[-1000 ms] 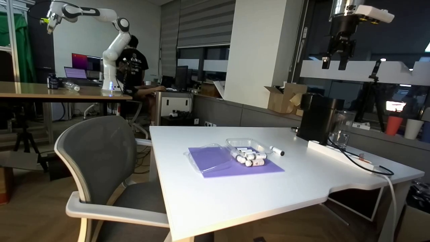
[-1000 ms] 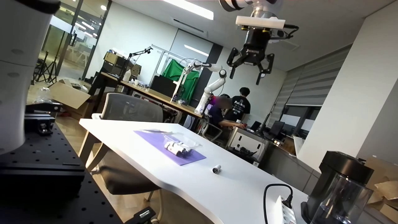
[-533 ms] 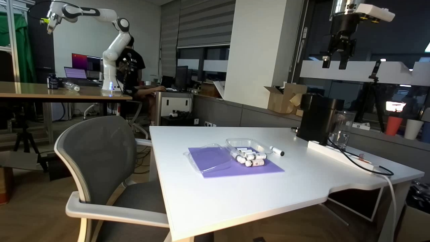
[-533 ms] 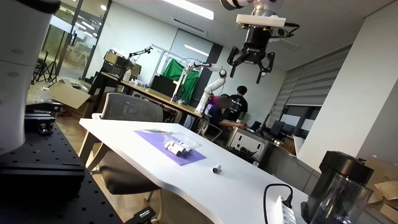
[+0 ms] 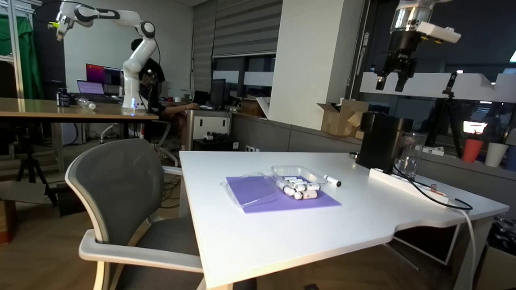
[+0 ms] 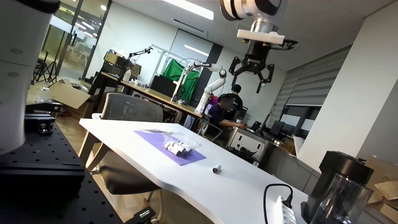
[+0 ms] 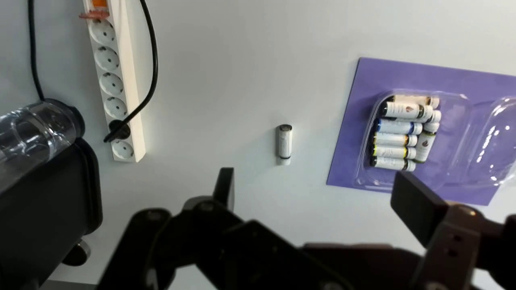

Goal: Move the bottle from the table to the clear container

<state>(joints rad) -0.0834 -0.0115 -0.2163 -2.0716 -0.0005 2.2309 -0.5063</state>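
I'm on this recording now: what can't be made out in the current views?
Loose bottle: label print too small to read, wrist view.
Clear container: part of its rim hidden behind a finger of the tool, wrist view.
Stacked bottles inside it: exact count unclear, upper ones cover lower ones, wrist view.
Clear lid: cut off by the wrist view's right edge.
Seated person: face blurred, exterior view.

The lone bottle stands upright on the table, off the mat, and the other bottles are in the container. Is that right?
Not quite: the lone bottle lies on its side, as the wrist view shows. It is on the table, off the mat, and the other bottles are in the container.
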